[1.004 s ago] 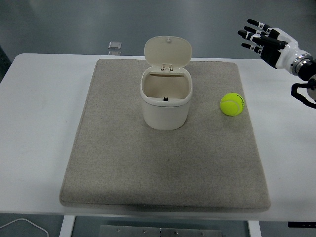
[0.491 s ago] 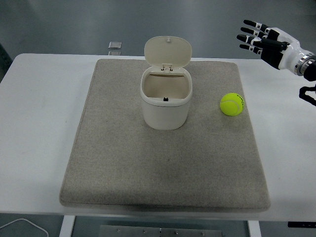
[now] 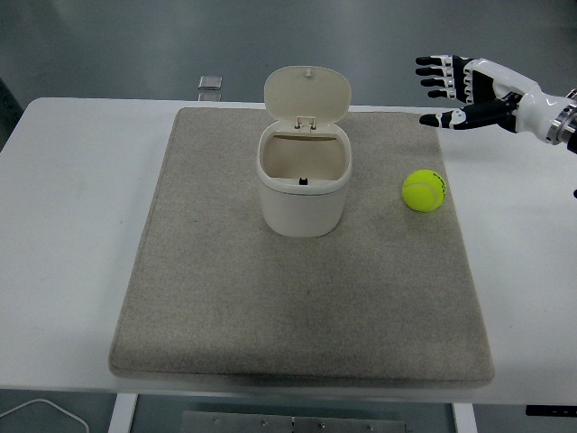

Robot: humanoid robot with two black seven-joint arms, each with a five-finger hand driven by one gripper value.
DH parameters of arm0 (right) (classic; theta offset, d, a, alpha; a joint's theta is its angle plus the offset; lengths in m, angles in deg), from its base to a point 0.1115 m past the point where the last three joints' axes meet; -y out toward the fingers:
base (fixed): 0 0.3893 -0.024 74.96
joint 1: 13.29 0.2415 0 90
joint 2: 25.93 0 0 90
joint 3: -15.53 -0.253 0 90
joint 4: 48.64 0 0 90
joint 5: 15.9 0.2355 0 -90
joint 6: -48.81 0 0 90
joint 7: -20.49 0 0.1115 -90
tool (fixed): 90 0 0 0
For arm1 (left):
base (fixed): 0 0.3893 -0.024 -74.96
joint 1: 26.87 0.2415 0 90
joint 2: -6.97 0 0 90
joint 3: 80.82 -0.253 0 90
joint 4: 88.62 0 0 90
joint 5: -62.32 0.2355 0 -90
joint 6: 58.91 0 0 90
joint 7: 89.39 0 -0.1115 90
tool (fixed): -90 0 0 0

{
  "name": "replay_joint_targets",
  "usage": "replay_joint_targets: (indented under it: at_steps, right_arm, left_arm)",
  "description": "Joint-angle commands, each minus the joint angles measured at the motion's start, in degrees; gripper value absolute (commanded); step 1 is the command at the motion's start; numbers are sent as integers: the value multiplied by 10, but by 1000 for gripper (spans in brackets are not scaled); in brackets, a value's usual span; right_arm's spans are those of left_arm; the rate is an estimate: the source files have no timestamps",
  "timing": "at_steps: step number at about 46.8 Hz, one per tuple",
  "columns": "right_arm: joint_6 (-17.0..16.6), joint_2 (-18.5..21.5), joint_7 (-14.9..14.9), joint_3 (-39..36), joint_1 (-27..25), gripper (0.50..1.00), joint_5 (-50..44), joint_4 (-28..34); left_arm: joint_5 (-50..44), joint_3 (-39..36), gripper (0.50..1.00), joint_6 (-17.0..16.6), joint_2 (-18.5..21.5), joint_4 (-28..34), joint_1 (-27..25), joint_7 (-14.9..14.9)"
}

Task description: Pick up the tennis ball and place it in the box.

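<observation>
You're at the reach step: your right hand point(image 3: 469, 90) hovers spread wide at 1 o'clock of the tennis ball point(image 3: 424, 190), which rests on the mat point(image 3: 302, 298) at 3 o'clock of the open-lidded box point(image 3: 303, 179); next, lower and close on it.

Illumination is even, diffuse and overhead, rendering the white desk point(image 3: 72, 234) bright without blown-out glare. Shadows are soft and short: a faint one beneath the tennis ball point(image 3: 424, 190) and a dim band under the mat's point(image 3: 297, 316) near edge. Focus is sharp throughout; the background beyond the desk is darker grey.
</observation>
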Motion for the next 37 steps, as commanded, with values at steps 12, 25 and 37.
replay_joint_targets:
  at_steps: [12, 25, 37]
  right_arm:
    - [8, -4, -39, 37, -11, 932, -181, 0]
    - [52, -4, -41, 67, -25, 932, -253, 0]
    - [105, 1, -43, 96, -26, 932, -285, 0]
  left_arm:
    - [0, 0, 992, 0, 0, 0, 0, 0]
    - [0, 0, 990, 0, 0, 0, 0, 0]
    - [0, 0, 992, 0, 0, 0, 0, 0]
